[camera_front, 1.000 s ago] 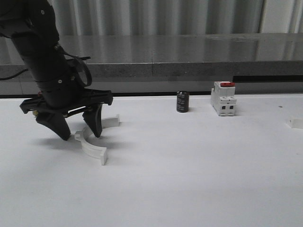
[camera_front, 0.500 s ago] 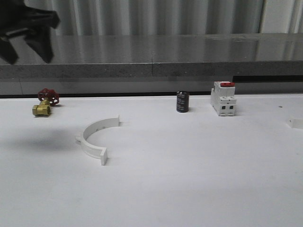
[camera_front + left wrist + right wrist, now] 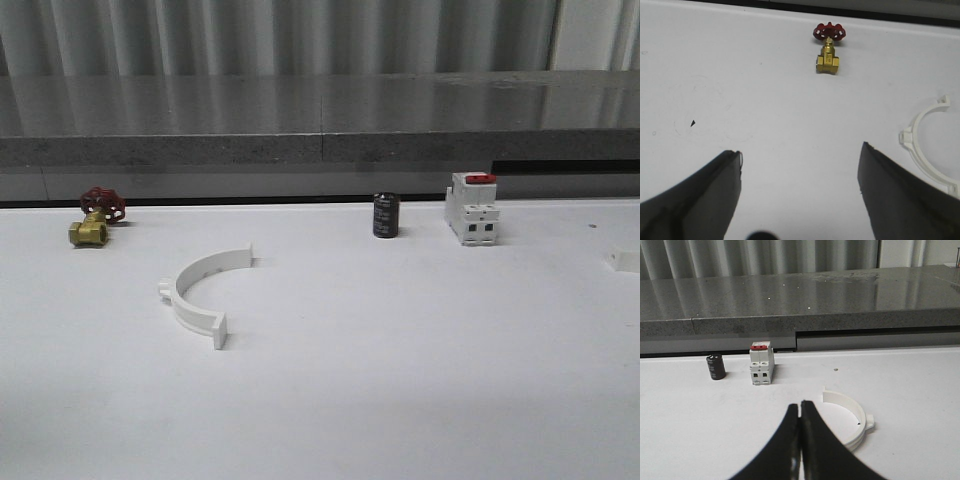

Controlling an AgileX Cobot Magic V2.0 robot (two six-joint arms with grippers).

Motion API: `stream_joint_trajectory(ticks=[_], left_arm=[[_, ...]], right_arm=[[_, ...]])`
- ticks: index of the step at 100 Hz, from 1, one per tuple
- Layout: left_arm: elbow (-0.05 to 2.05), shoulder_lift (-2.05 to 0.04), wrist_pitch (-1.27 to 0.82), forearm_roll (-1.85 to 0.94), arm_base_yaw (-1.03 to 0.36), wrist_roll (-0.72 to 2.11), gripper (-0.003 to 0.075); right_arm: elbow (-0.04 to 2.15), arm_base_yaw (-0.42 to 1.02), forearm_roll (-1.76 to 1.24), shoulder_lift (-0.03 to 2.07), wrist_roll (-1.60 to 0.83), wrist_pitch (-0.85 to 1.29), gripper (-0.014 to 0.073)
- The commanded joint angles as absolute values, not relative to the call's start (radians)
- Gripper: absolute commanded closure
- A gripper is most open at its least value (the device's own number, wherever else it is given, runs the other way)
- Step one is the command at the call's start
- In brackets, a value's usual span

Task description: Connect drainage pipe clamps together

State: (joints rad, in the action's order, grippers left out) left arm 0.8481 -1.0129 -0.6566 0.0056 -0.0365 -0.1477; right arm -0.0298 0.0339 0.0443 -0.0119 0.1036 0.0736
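One white half-ring drainage pipe clamp (image 3: 196,314) lies flat on the white table, left of centre, with nothing touching it. It also sits off to one side of my left gripper (image 3: 801,149) in the left wrist view, as a white arc (image 3: 916,152). That gripper hangs above the table, open wide, with only bare table between its black fingers (image 3: 715,192). A second white half-ring clamp (image 3: 851,404) lies on the table just beyond and beside my right gripper (image 3: 800,403). The right gripper is shut, its fingers pressed together on nothing.
A brass valve with a red handwheel (image 3: 95,220) stands at the far left of the table. A black cylinder (image 3: 386,215) and a white breaker with a red top (image 3: 472,207) stand at the back. A small white piece (image 3: 625,261) is cut off by the right edge.
My left arm, which stood open over the clamp, has lifted up and to the left and gone out of the front view. The clamp stays on the table.
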Motion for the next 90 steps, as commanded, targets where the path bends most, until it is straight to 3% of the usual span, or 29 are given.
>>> stream_joint_trajectory(ticks=[1,31,38,45,62,90], left_arm=[[0.81,-0.905,-0.602,-0.006,-0.035,-0.144,0.0228],[0.621,-0.594,-0.622,0.014,-0.035,-0.142,0.0239],[0.591,-0.542,-0.622,0.016,-0.035,-0.142,0.0295],[0.568,-0.501,-0.622,0.016,-0.035,-0.142,0.04],[0.535,-0.459,-0.622,0.018,-0.035,-0.142,0.0736],[0.533,-0.459,-0.624,0.02,-0.035,-0.142,0.0741]], right_arm=[[-0.009,0.031,0.044,-0.029,0.098,-0.011,0.0661],[-0.009,0.031,0.044,-0.029,0.098,-0.019,0.0661],[-0.009,0.031,0.044,-0.029,0.098,-0.019,0.0661],[-0.009,0.031,0.044,-0.029,0.098,-0.018,0.0661],[0.015,0.031,0.044,-0.029,0.098,0.0,0.0661],[0.203,0.031,0.043,0.119,0.098,0.173,0.0661]])
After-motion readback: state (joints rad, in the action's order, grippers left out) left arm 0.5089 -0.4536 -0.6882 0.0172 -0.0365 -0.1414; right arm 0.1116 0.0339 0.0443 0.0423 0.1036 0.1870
